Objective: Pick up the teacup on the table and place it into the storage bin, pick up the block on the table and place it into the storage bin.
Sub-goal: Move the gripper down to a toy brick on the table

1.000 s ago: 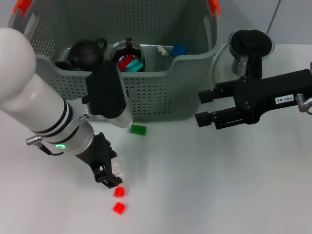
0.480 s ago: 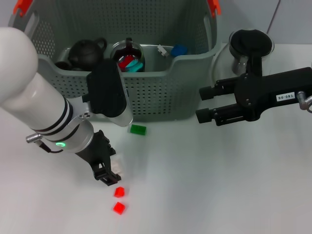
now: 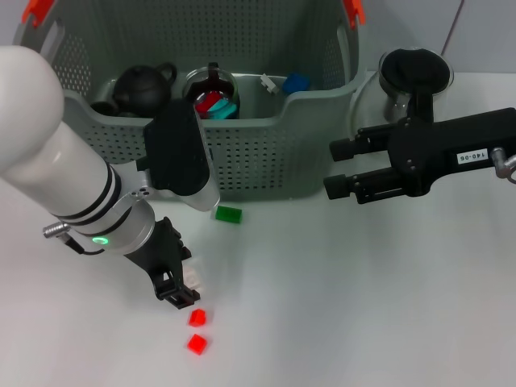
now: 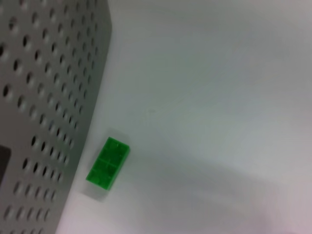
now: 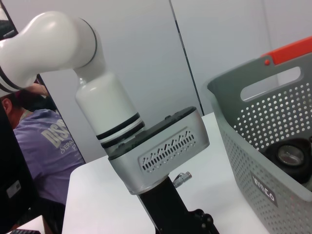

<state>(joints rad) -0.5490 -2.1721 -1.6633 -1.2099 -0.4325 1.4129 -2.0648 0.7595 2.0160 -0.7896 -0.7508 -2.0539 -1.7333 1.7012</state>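
Observation:
The grey perforated storage bin (image 3: 266, 153) stands at the back of the white table, and its wall also shows in the left wrist view (image 4: 44, 97) and the right wrist view (image 5: 253, 146). A green block (image 3: 228, 214) (image 4: 107, 162) lies just in front of the bin. Two red blocks (image 3: 197, 318) (image 3: 196, 344) lie nearer the front. My left gripper (image 3: 178, 295) hangs low over the table, just behind the red blocks and beside a small pale piece (image 3: 196, 280). My right gripper (image 3: 342, 169) hovers open and empty to the right of the bin. The teacup is out of view on the table.
Inside the bin are a black teapot (image 3: 142, 85), a glass cup (image 3: 211, 95) holding red and teal pieces, and a blue piece (image 3: 296, 82). A glass pitcher (image 3: 414, 76) stands right of the bin. A person in a purple shirt (image 5: 29, 146) is beyond the table.
My left gripper has closed slightly. My right gripper has shifted a little toward the back. The blocks have not moved.

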